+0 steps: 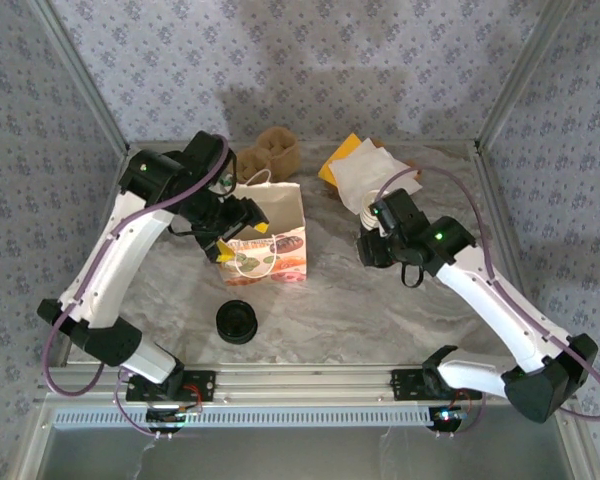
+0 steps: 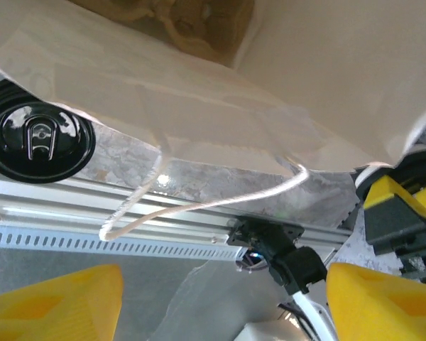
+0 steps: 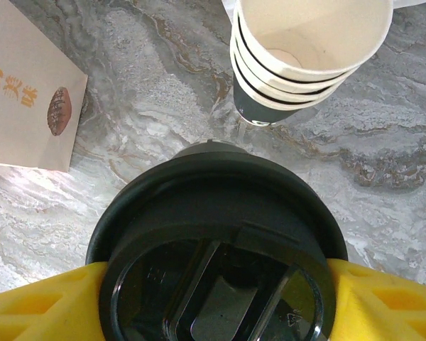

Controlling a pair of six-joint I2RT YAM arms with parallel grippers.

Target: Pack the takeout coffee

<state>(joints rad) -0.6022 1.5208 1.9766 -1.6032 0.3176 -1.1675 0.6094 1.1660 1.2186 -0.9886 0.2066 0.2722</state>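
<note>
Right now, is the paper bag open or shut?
Open. The paper bag stands upright on the table, its rim is spread wide, and the top view looks straight down into its white inside.

- Matt white paper, softly creased, on the bag (image 2: pixel 326 85); twisted cord for its handle (image 2: pixel 199 206).
- Glossy black plastic on the pile of lids (image 2: pixel 39 138).
- Duller, satin black plastic on the takeout coffee (image 3: pixel 213 241) lid.
- Smooth cream paper on the stack of cups (image 3: pixel 309 42).
- Marble-look finish with a slight sheen on the tabletop (image 3: pixel 163 92).
- Brushed metal on the rail (image 2: pixel 71 206).
</note>
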